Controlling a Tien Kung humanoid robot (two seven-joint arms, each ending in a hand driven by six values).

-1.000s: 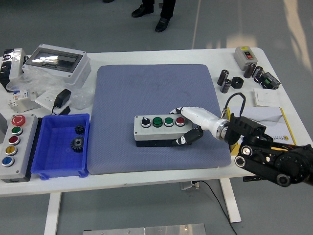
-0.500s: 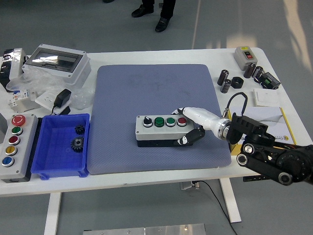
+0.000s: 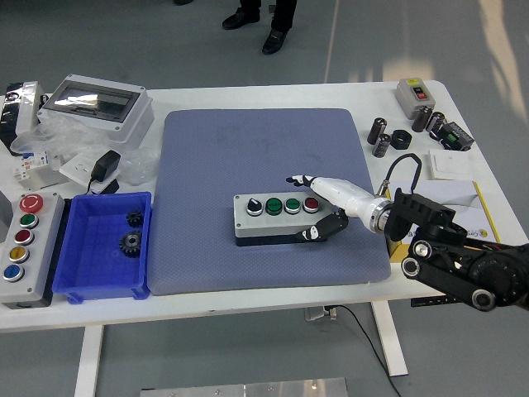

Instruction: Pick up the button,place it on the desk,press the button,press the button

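The four-button control box (image 3: pixel 278 217) lies on the blue mat (image 3: pixel 264 194) at frame centre. The right hand (image 3: pixel 324 207) is open around its right end; both presses remain.

A grey button box (image 3: pixel 279 217) with four buttons lies flat on the blue mat (image 3: pixel 264 165). The right hand (image 3: pixel 326 207) is open around its right end, fingers (image 3: pixel 302 180) behind it, thumb in front.

One head view, high on the robot's side, looking forward and down — whole table (image 3: pixel 273 302) in frame, near edge at bottom, floor beyond its far edge, moderately distant
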